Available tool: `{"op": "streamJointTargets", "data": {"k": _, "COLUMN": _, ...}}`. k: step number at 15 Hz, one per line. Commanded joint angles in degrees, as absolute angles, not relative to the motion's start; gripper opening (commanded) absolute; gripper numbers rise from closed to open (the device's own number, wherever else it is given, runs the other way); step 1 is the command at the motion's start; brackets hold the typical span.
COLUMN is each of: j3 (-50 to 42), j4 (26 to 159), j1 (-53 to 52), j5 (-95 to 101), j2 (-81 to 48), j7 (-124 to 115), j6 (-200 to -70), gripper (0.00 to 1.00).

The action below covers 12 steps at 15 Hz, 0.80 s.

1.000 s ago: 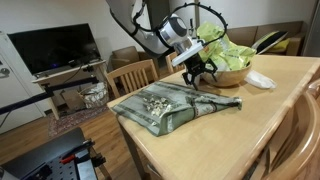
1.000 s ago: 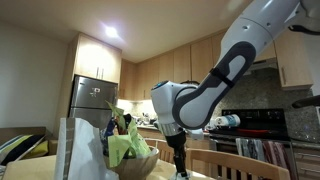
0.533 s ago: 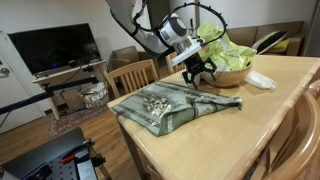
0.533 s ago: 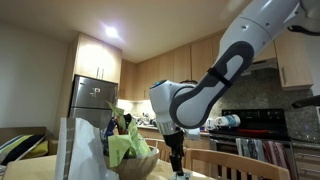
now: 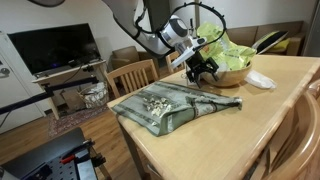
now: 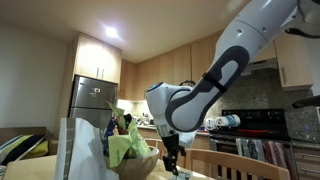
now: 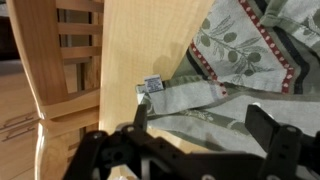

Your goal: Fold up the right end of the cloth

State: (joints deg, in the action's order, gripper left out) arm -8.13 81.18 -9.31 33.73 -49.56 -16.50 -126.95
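In an exterior view: shows the cloth (image 5: 175,108) rumpled on the bench (image 5: 275,115), with the pincer (image 5: 203,73) above its far end, near a bowl (image 5: 238,72) and napkin (image 5: 260,80). Looks light, limp and likely to slide; best pinched at the hem.

In an exterior view: gives no sight of the cloth.

Wrist view: shows the pincer (image 7: 205,140) spread wide and empty over the corner bearing a tag (image 7: 152,86), with a chair (image 7: 60,60) beside the bench edge.

You have the cloth (image 5: 175,106) lying on the table (image 5: 255,135), near the edge where the chair (image 5: 133,74) stands. Behind the cloth sits the bowl (image 5: 238,76), with the napkin (image 5: 260,80) just beside it. The gripper (image 5: 203,73) hangs above the cloth's far end, in front of the bowl. In your wrist view, a cloth corner lies near the table edge.
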Motion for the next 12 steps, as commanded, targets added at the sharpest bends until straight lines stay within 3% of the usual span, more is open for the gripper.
{"op": "streamJointTargets", "data": {"k": 1, "j3": -12.4, "j4": 77.65, "j1": -13.34, "j5": 33.62, "j2": -51.75, "j7": -26.01, "j6": -122.78, "gripper": 1.0}}
{"op": "streamJointTargets", "data": {"k": 12, "j3": -15.53, "j4": 74.61, "j1": -9.6, "j5": 28.72, "j2": -58.81, "j7": -29.62, "j6": -121.91, "gripper": 1.0}}
